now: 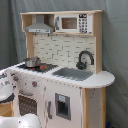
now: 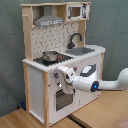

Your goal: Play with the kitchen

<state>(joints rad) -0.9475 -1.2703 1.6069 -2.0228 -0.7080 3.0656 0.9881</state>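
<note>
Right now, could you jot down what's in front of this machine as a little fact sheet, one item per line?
setting: toy kitchen before a grey curtain
stove: small metal pot sits on it
sink: grey basin with black faucet behind it
upper shelf: hood and microwave
arm: white, reaching in from the second exterior view's right
hand: at the kitchen's front, by the oven door
hand open or shut: open or opening

First exterior view near, facing the kitchen (image 1: 62, 75) from its sink end, second exterior view farther back toward its stove corner, both sharing the countertop.
</note>
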